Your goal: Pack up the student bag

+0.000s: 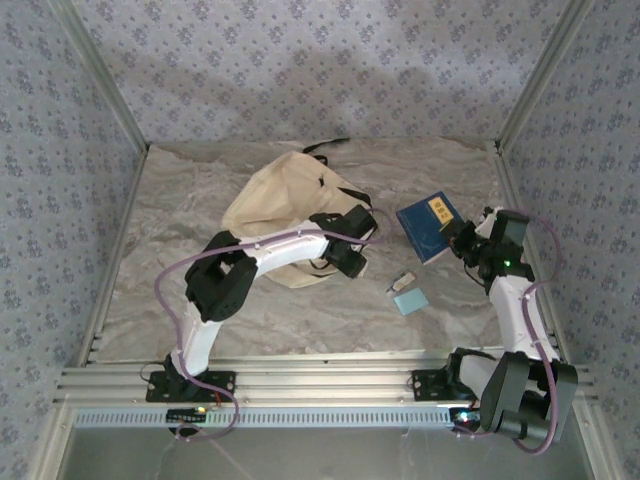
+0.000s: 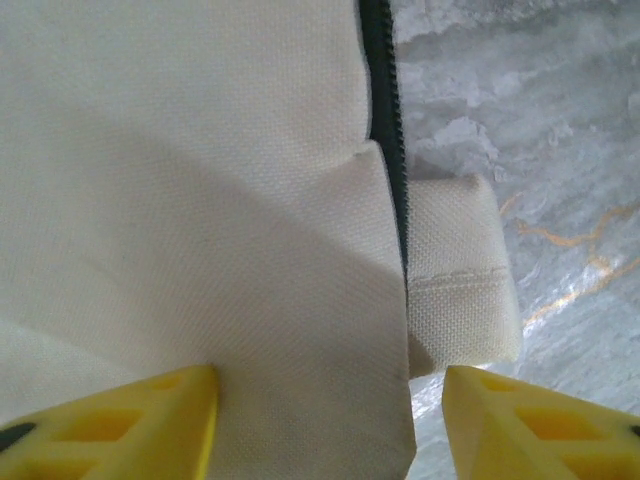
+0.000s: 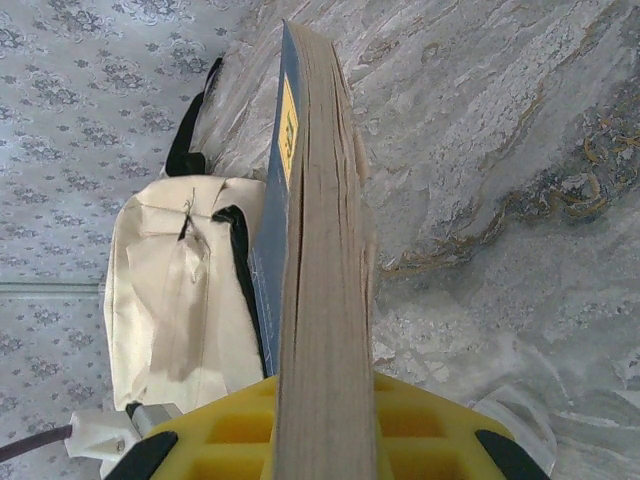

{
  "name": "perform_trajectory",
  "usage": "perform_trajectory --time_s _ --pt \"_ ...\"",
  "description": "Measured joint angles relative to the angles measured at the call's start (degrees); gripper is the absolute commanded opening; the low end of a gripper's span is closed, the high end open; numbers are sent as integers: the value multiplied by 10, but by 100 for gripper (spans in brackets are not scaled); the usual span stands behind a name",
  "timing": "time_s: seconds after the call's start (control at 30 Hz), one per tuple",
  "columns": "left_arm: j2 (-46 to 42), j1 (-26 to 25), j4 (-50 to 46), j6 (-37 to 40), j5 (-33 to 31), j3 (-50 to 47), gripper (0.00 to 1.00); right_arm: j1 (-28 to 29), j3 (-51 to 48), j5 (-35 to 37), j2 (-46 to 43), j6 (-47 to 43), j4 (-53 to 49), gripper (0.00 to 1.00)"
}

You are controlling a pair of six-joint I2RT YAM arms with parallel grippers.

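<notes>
The student bag (image 1: 283,198), a cream backpack with black straps, lies at the middle back of the table. My left gripper (image 1: 345,256) is at its near right edge. In the left wrist view its yellow fingers (image 2: 150,425) stand apart on either side of a cream fabric flap (image 2: 300,330) beside the dark zipper (image 2: 385,120); the left finger touches the cloth and the right one stands clear of it. My right gripper (image 1: 462,243) is shut on a blue book (image 1: 428,228) with a yellow label, held off the table to the right of the bag. The book's page edge (image 3: 325,250) runs up from my right gripper (image 3: 325,400), with the bag (image 3: 170,300) beyond it.
A small white stick-like item (image 1: 402,283) and a light blue card (image 1: 411,301) lie on the marbled table (image 1: 200,310) between the arms. Patterned walls close the back and both sides. An aluminium rail (image 1: 320,385) runs along the near edge.
</notes>
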Motion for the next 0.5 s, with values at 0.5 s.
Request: perform_trajectory --time_s 0.5 --pt "-43 13 -44 4 -78 28 12 19 0 -17 -7 1 0 0"
